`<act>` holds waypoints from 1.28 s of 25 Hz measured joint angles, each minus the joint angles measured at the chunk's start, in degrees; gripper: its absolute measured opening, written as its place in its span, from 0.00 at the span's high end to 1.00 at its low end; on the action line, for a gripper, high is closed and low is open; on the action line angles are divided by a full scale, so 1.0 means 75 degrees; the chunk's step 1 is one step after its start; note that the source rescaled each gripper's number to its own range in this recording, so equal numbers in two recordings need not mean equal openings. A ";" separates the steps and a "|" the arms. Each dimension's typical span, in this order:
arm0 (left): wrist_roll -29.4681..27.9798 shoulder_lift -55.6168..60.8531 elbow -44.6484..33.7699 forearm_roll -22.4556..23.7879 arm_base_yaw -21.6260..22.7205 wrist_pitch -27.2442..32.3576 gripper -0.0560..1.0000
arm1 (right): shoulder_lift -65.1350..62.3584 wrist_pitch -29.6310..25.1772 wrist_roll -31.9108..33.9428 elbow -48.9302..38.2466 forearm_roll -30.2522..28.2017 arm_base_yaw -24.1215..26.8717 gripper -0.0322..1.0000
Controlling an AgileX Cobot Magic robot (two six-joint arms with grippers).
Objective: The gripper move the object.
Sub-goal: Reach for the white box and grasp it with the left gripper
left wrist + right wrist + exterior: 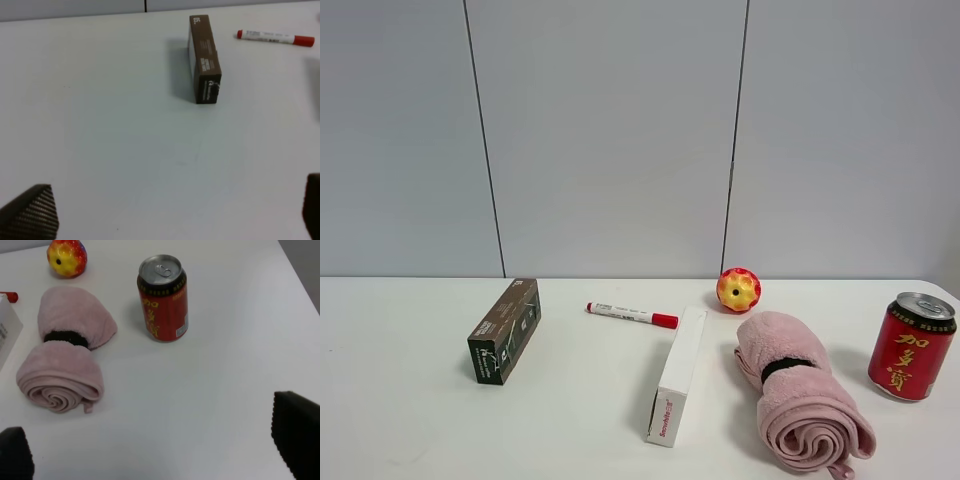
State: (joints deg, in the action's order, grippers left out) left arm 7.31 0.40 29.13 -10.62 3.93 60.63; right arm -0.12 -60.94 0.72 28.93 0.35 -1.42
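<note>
The long white box (678,375) with red lettering on its near end lies on the table, middle front, between the dark box and the pink towel. Only a corner of it shows in the right wrist view (7,332). Neither gripper shows in the exterior high view. My left gripper (170,215) is open and empty, its fingertips (30,216) spread wide above bare table, short of the dark box. My right gripper (155,450) is open and empty, its fingertips (297,437) spread over bare table near the can and towel.
A dark green-brown box (505,330) lies at the left, also in the left wrist view (204,60). A red-capped marker (632,315), a red-yellow ball (738,290), a rolled pink towel (800,400) and a red can (912,347) stand around the white box.
</note>
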 joint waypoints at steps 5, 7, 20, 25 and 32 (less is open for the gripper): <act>0.0073 0.0000 0.0026 -0.0074 0.0000 -0.0009 0.00 | 0.0000 0.0000 0.0000 0.0000 0.0000 0.0000 0.00; 0.0147 -0.0061 0.0158 -0.0100 0.0000 -0.0069 0.00 | 0.0000 0.0000 0.0000 0.0000 0.0000 0.0000 0.00; 0.0205 -0.3145 0.1873 -0.0521 0.0000 -0.0145 0.00 | 0.0000 0.0000 0.0000 0.0000 0.0000 0.0000 0.00; 0.0211 -0.4535 0.2358 -0.0722 0.0000 -0.0209 0.00 | 0.0000 0.0000 0.0000 0.0000 0.0000 0.0000 0.00; 0.0226 -0.6116 0.3131 -0.0785 0.0000 -0.0390 0.00 | 0.0000 0.0000 0.0000 0.0000 0.0000 0.0000 0.00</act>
State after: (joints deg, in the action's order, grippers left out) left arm 9.01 -45.47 52.61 -16.51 3.93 57.71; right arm -0.12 -60.94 0.72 28.93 0.35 -1.42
